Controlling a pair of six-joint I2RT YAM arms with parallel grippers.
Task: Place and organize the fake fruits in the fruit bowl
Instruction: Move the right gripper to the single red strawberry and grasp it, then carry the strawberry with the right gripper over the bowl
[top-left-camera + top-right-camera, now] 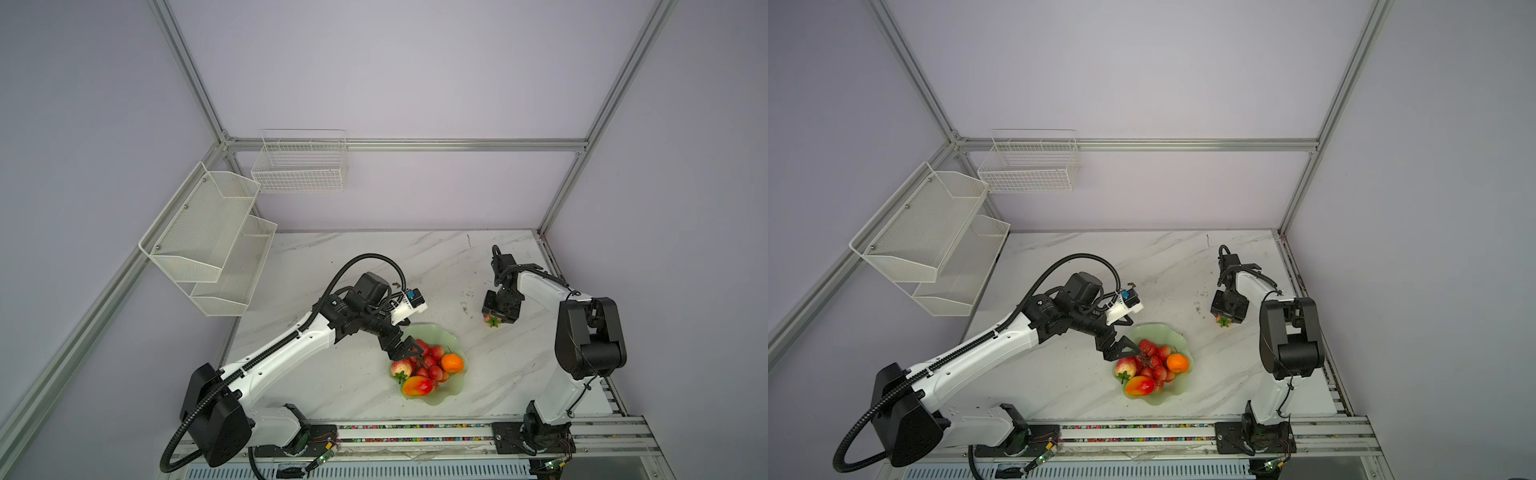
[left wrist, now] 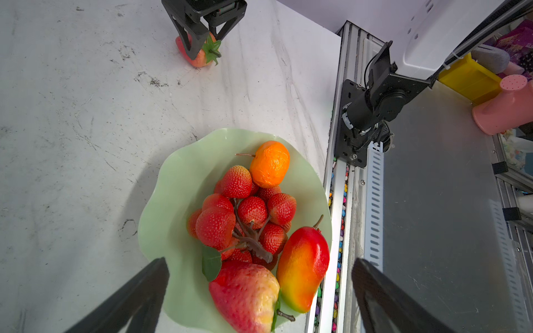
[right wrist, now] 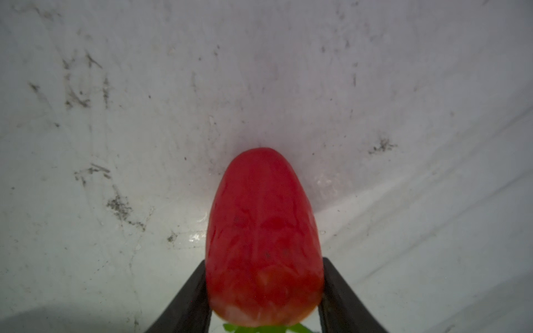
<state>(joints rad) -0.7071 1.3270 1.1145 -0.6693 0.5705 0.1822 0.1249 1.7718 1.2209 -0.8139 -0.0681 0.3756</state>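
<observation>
The pale green fruit bowl (image 1: 451, 400) (image 1: 1173, 397) (image 2: 178, 201) sits on the marble table near its front edge. It holds a red bunch (image 1: 430, 362) (image 2: 248, 219), an orange (image 1: 452, 363) (image 2: 269, 164), a mango (image 1: 417, 386) (image 2: 302, 268) and a strawberry (image 1: 402, 368) (image 2: 245, 294). My left gripper (image 1: 409, 351) (image 2: 259, 268) hovers open over the bowl's left side, holding nothing. To the right of the bowl, my right gripper (image 1: 496, 318) (image 3: 264, 276) points down at table level. It is shut on a second strawberry (image 1: 492, 321) (image 2: 199, 56) (image 3: 264, 236), whose green leaves stick out toward the front.
White mesh shelves (image 1: 208, 241) and a wire basket (image 1: 299, 166) hang on the left and back walls. A metal rail (image 1: 415, 432) carrying both arm bases runs just in front of the bowl. Beyond the table edge stand a pink watering can (image 2: 507, 109) and a yellow box (image 2: 467, 77).
</observation>
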